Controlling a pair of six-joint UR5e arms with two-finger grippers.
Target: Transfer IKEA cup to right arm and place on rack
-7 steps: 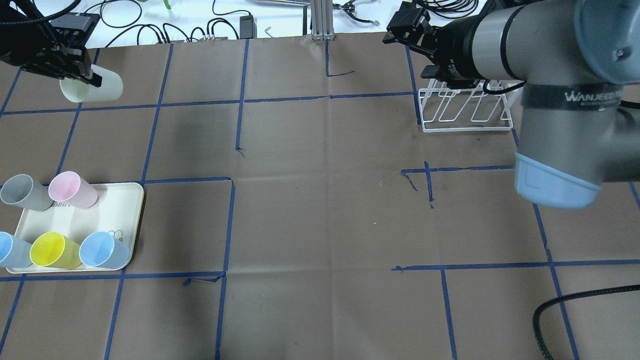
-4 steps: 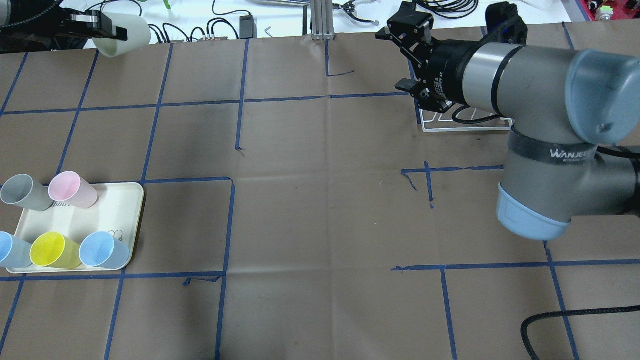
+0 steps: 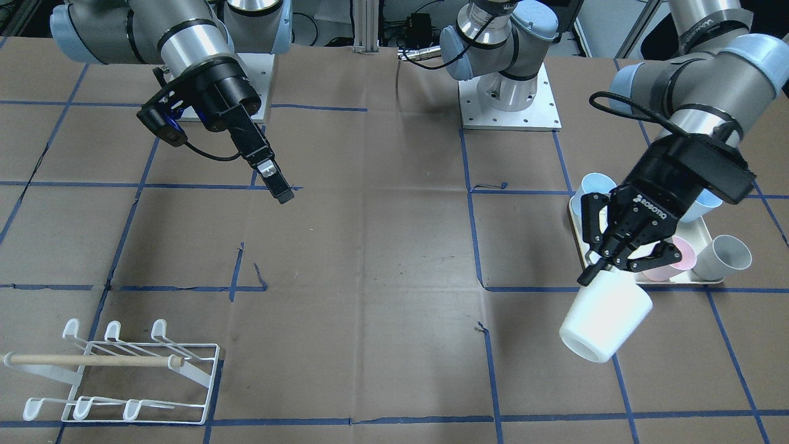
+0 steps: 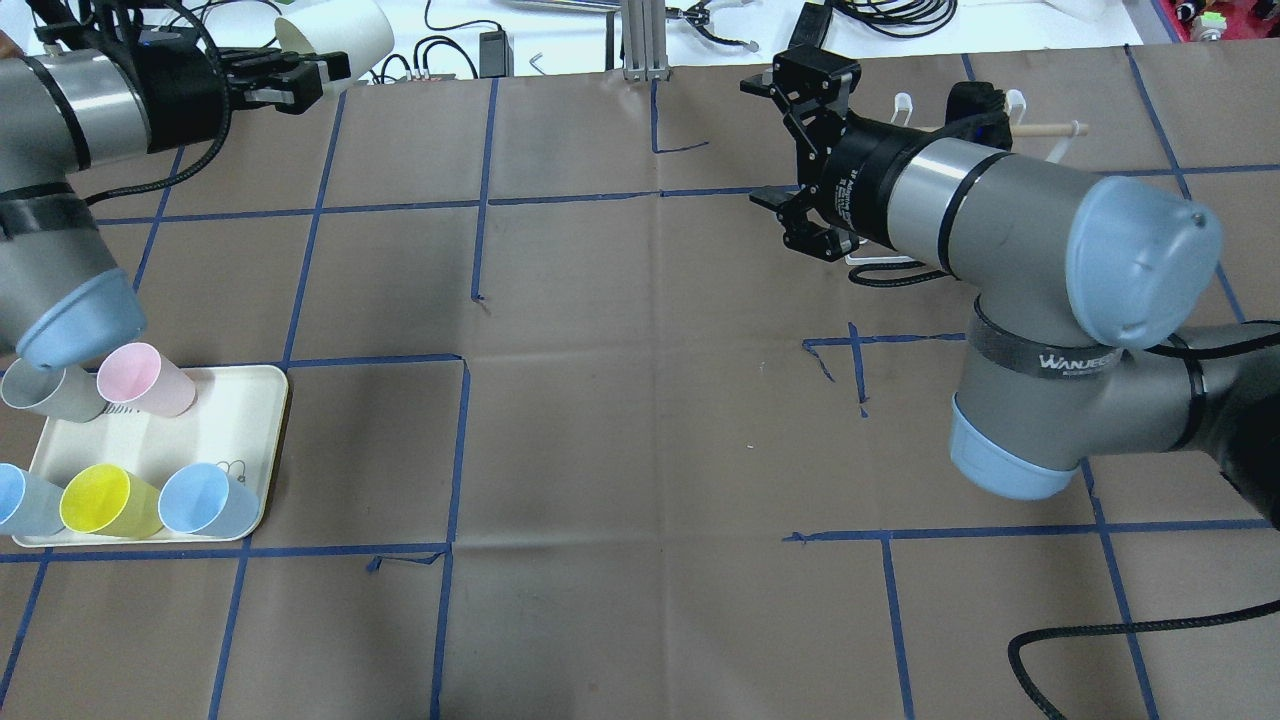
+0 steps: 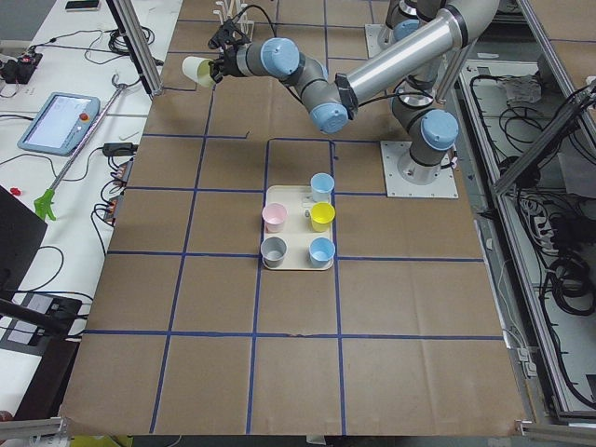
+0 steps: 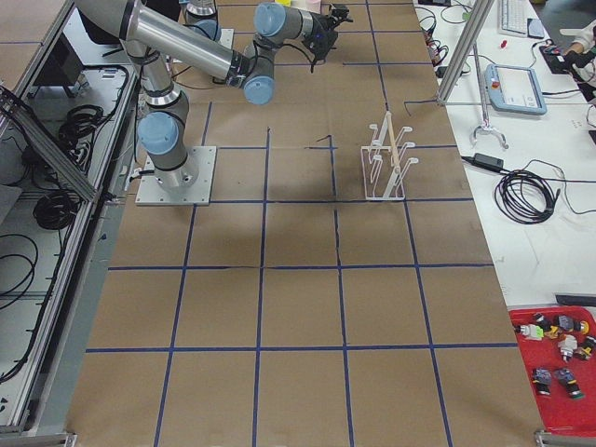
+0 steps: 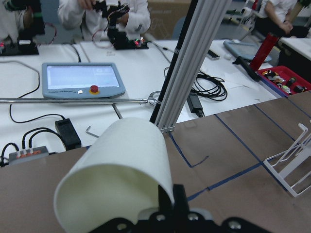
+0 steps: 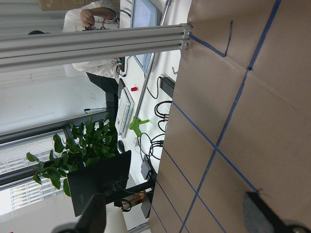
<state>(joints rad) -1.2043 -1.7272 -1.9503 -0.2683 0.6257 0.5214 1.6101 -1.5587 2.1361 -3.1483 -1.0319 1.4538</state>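
My left gripper [image 3: 607,270] is shut on the rim of a white IKEA cup [image 3: 605,323] and holds it on its side, high over the table's far left. The cup also shows in the overhead view [image 4: 338,38] and fills the left wrist view [image 7: 119,170]. My right gripper [image 4: 772,145] is open and empty, in the air over the far middle-right of the table, its jaws towards the left arm. Its fingers [image 8: 92,216] stand wide apart in the right wrist view. The white wire rack [image 3: 117,370] with its wooden dowel stands on the table behind the right arm, which partly hides it in the overhead view [image 4: 1045,128].
A cream tray [image 4: 250,405] at the near left holds grey, pink, yellow and two blue cups. An aluminium post [image 4: 645,40] stands at the far edge, with cables on the white bench behind it. A black cable [image 4: 1100,635] on the right arm hangs in the air at the near right.
The left arm has carried the cup up and to the right, towards the far edge. The right arm has swung left, away from the rack and towards the middle, gripper still open.
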